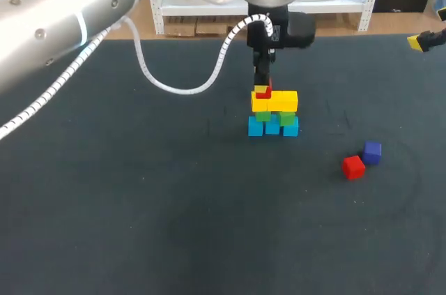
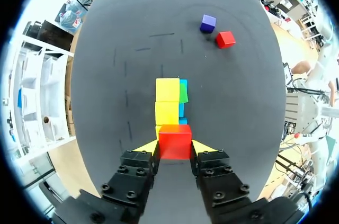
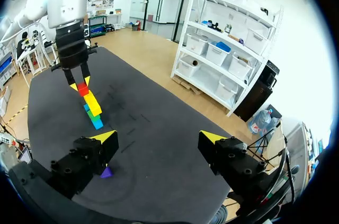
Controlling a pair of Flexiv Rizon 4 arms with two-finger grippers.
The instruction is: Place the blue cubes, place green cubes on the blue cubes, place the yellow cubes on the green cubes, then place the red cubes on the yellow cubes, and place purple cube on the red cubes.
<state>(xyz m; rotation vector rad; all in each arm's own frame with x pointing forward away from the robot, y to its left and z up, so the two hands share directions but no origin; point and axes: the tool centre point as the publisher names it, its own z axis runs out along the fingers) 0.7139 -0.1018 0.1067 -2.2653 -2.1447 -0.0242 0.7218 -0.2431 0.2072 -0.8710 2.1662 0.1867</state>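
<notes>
Left pincer [image 2: 175, 148] grips a red cube [image 2: 175, 140] just over the yellow cubes [image 1: 281, 101]. These sit on green cubes [image 1: 286, 118], over blue cubes [image 1: 256, 127], mid-worktop [image 1: 125, 211]; red-to-yellow contact cannot be told. A second red cube [image 1: 353, 167] and the purple cube [image 1: 372, 152] lie just beside each other, well right of the stack. Right pincer [image 3: 157, 138] hangs above the worktop, fingers spread wide.

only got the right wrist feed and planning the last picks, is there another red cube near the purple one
Observer: yes, a loose red cube lies close beside the purple cube, well apart from the stack.
Operator: does the left gripper actually have its red one
Observer: yes, the left gripper is shut on the held red cube, one finger on each side, over the yellow cubes.
</notes>
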